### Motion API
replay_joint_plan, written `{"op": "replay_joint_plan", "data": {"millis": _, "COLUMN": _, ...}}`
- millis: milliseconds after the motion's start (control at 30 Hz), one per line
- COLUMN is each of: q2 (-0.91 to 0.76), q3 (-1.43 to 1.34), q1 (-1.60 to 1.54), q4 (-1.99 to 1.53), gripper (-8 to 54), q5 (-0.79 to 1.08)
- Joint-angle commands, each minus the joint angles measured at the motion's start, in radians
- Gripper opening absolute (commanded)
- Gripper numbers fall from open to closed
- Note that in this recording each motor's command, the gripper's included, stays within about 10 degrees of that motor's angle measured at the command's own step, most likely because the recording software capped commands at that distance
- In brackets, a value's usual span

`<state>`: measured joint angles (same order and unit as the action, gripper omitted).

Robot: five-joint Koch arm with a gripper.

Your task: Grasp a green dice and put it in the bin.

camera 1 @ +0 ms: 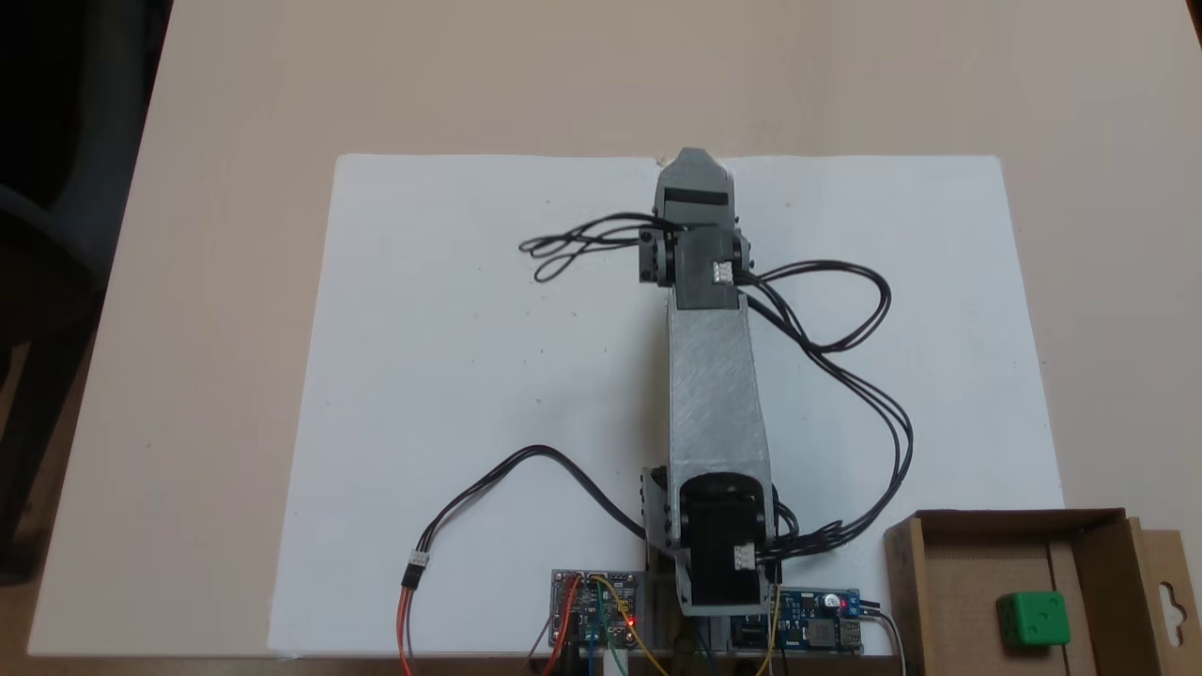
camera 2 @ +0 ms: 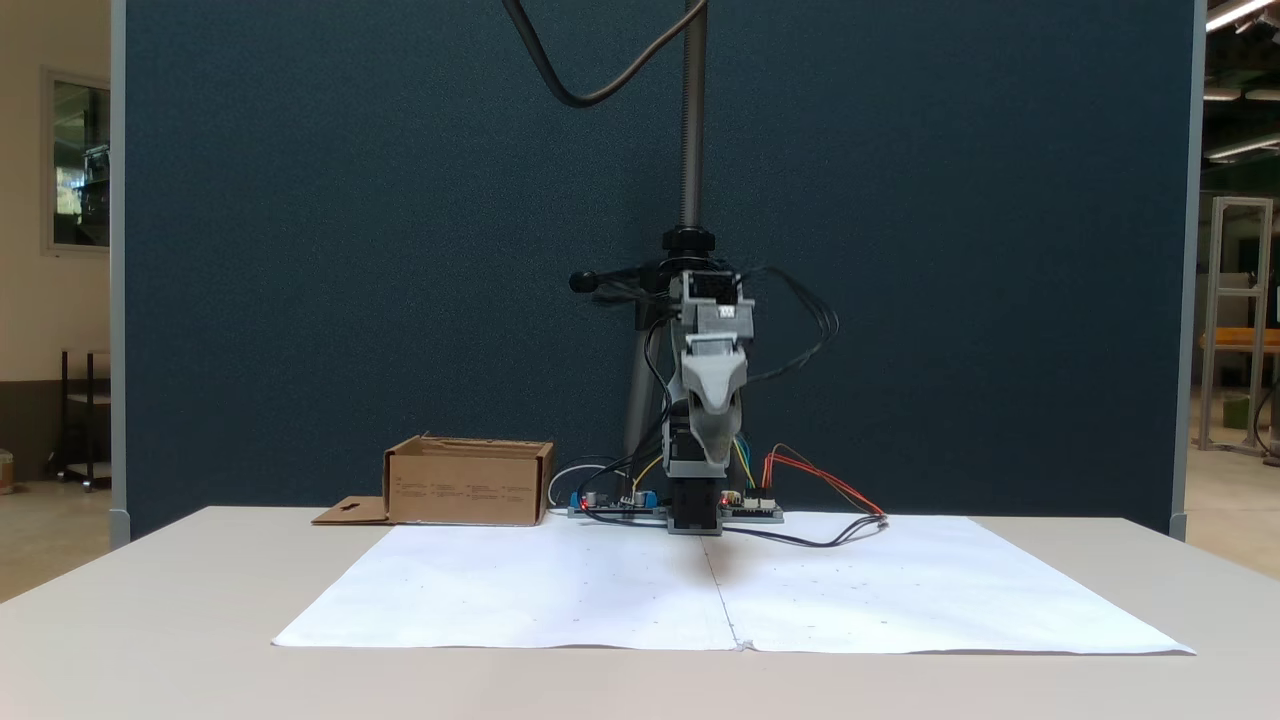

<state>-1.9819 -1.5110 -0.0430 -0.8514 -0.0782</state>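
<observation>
- Faint printed lines on the front wall of the bin are too small to read.
- The brown cardboard bin, at three o'clock from the arm's base, holds the green dice, which lies on its floor.
- The grey gripper hangs empty above the white paper sheet, tips down; its jaws are partly apart.

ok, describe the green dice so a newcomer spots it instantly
In a fixed view from above, find the white paper sheet, then the brown cardboard box at its lower right corner. The green dice sits inside that box. It is the only bright green cube there, with darker green pips.
</observation>
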Motion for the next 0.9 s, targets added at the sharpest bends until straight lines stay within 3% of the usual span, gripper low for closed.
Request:
{"op": "replay_joint_plan", "data": {"millis": 0, "q2": -0.075, "q3": -0.031, "q1": -0.006, "q4": 0.164, "gripper": 43.1, "q5": 0.083}}
{"op": "replay_joint_plan", "data": {"millis": 867, "q2": -0.387, "q3": -0.603, "q1": 0.141, "q4": 1.037, "gripper": 45.0, "q5": 0.077}}
